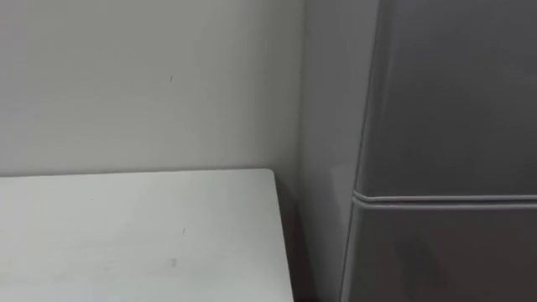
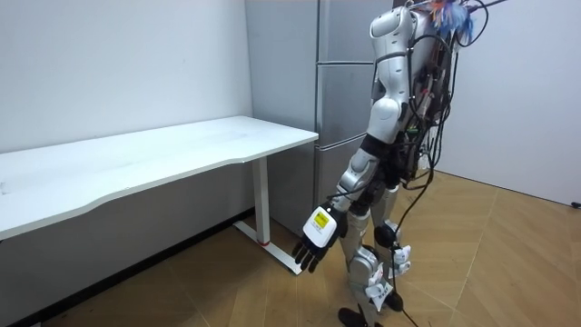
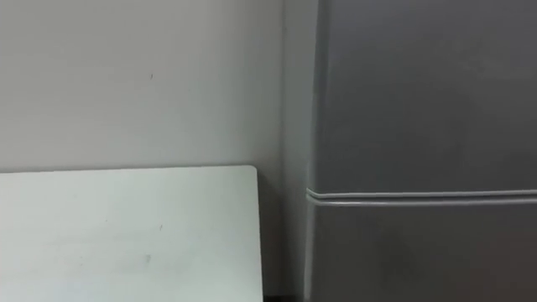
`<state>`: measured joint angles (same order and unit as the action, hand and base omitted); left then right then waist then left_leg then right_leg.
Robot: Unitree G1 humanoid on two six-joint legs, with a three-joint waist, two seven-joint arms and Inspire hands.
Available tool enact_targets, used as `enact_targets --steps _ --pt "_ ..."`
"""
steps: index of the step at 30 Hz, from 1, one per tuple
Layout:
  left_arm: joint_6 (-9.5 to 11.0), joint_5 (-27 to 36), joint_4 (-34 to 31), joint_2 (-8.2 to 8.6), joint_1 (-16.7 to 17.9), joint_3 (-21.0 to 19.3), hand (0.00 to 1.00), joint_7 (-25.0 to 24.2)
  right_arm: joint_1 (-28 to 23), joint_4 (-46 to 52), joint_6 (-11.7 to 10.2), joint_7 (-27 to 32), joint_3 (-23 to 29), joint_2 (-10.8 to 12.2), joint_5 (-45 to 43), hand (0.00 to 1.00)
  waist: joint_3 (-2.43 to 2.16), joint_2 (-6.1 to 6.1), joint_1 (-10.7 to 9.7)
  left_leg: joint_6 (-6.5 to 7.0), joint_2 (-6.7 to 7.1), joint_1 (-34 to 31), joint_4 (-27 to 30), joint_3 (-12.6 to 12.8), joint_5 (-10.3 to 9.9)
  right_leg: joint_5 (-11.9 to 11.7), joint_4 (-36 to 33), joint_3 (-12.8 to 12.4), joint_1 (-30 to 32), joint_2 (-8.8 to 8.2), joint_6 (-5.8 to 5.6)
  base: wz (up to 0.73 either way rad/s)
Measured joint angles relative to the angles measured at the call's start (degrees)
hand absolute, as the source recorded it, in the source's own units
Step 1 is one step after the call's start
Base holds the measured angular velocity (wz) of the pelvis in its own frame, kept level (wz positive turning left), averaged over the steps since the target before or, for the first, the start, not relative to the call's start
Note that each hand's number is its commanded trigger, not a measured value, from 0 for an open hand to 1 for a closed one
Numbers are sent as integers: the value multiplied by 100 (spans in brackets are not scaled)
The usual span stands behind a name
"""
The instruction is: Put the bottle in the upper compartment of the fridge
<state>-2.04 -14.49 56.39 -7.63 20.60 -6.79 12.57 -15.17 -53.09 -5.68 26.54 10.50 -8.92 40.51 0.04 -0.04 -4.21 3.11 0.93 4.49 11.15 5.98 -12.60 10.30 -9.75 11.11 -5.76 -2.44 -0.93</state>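
You're at the very start by my read: nothing of the task looks done. The robot stands on the wooden floor (image 2: 508, 263) facing the fridge (image 2: 343, 95), with the white tabletop (image 2: 163, 154) on its left side. The left hand (image 2: 315, 238) hangs low beside the leg, fingers straight and loose, nothing in it. I can't tell where the bottle is: it's not in that hand, and not on the stretch of tabletop these views cover.

In the eye views the upper door (image 1: 453, 92) is shut flush and the lower door (image 1: 436, 252) is shut beneath it, with a thin pale seam between them. The tabletop's far corner sits just beside the fridge's side, a narrow dark gap between the two, and the plain wall (image 1: 151, 75) is behind.

The fridge's contents are hidden with both doors closed, so I can't say what's inside or whether a shelf is free.

What's left, as I judge it, is everything: you need the bottle found and gripped, the upper door pulled open, the bottle set inside, and probably the door closed again. You'll likely need one hand free for the door.
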Motion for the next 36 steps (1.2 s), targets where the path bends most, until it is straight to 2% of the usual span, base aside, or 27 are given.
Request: enact_targets --steps 3,8,14,20,23,30,36 --pt "-1 23 168 7 -91 153 0 23 13 -252 39 -102 -314 2 -743 0 -1 9 43 -2 -7 22 -11 12 -1 7 -2 -18 3 6 3 -4" --pt "-12 21 181 24 -105 147 0 23 59 -701 160 -474 -371 2 -1423 0 -4 22 143 -7 -10 18 11 11 -4 8 0 -9 -9 8 5 0" --pt "-62 -27 266 27 -75 139 0 16 64 -1006 404 -1042 -497 21 -1506 0 -4 25 157 -10 -9 29 -20 8 -7 13 1 61 -30 -1 9 1" --pt "-66 -266 264 28 -114 123 0 -78 183 -1247 504 -1589 -504 64 -1568 0 1 9 158 -14 -8 81 -32 8 -9 19 11 61 -108 0 9 0" --pt "-69 -331 270 27 -205 129 0 -104 268 -1371 584 -1842 -671 64 -1613 0 5 4 174 -16 -5 71 -28 2 -15 37 12 43 -113 1 4 2" --pt "-222 -375 266 27 -233 139 0 -235 363 -1377 705 -2307 -928 41 -1621 0 4 -10 196 -19 -2 45 -24 -24 -16 52 14 53 -98 4 9 1" --pt "-238 -378 265 28 -309 142 0 -327 392 -1385 704 -2605 -937 37 -1598 0 12 -34 258 -19 0 14 14 -4 -16 52 18 64 -90 2 9 2"
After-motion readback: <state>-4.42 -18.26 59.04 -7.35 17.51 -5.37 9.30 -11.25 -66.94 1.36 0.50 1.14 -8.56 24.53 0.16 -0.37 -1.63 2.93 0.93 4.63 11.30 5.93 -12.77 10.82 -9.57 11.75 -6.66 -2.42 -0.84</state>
